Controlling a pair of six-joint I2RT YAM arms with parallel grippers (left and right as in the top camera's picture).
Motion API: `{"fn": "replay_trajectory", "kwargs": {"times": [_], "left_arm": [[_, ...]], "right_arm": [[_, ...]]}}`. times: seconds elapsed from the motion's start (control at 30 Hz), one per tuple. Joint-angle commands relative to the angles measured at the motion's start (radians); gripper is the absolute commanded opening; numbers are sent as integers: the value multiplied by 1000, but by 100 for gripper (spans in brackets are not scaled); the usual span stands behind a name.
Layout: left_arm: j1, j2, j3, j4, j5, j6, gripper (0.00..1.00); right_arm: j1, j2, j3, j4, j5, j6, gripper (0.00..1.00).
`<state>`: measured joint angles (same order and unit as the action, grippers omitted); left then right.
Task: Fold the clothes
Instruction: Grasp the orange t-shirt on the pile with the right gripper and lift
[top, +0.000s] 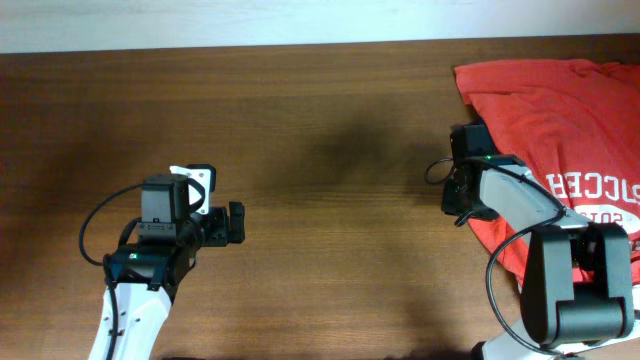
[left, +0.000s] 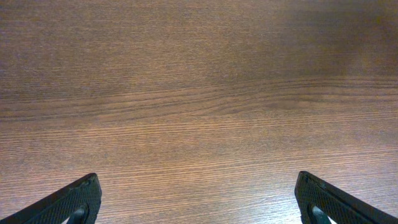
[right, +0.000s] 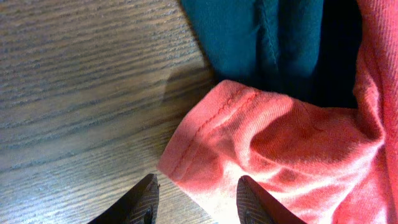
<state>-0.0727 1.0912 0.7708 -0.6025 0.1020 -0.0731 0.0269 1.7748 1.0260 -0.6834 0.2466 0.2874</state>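
While the brown wooden table (top: 320, 120) takes up most of the overhead view, the orange-red T-shirt (top: 560, 120) lies rumpled at its far right. It is well clear of the left gripper (top: 236, 222) and directly under and ahead of the right gripper (right: 199, 186), so folding looks barely begun. The shirt's white lettering (top: 590, 188) shows beyond the right arm (top: 520, 195), which reaches across the shirt's near edge, probably because that edge is the easiest part to lift. A dark teal garment (right: 267, 37) lies past the right fingertips, beyond the red cloth, and must be left alone. In the left wrist view only bare wood lies between the left fingers (left: 74, 199), which are spread wide with nothing in them, apparently waiting until cloth is within reach. The right fingers (right: 148, 196) are narrowly parted and straddle a stitched hem corner (right: 199, 140). One finger rests over red cloth and a sliver of wood shows beside the other, so I judge nothing is pinched yet.
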Motion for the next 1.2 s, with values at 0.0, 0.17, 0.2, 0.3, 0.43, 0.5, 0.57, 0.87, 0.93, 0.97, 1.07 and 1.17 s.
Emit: {"fn": "replay_trajectory", "kwargs": {"times": [0.0,0.17,0.2,0.3,0.43,0.5,0.57,0.87,0.93,0.97,1.07,1.17], "left_arm": [[-3,5,16,7,18,-10,99],[-3,5,16,11,18,-10,99],[-3,5,16,14,18,-10,99],[-3,5,16,26,18,-10,99],[-3,5,16,26,18,-10,99],[-3,5,16,26,18,-10,99],[-3,5,16,26,18,-10,99],[-3,5,16,25,19,-10,99],[-3,5,16,25,20,-10,99],[-3,5,16,26,40,-10,99],[-3,5,16,26,102,-10,99],[-3,11,16,27,190,-10,99]], "right_arm": [[6,55,-9,4,17,10,45],[4,19,40,-47,52,10,4],[4,-43,111,-117,87,10,4],[-22,-229,413,-341,113,10,4],[-34,-381,618,-403,-44,-134,4],[-34,-425,699,-393,-303,-210,4],[-15,-433,795,-368,-757,-288,4],[466,-226,791,-276,-784,-306,4],[505,-133,791,-317,-785,-306,4],[510,-84,791,-348,-784,-306,7],[505,-60,792,-494,-507,-267,42],[431,-118,792,-563,-312,-180,80]]}}
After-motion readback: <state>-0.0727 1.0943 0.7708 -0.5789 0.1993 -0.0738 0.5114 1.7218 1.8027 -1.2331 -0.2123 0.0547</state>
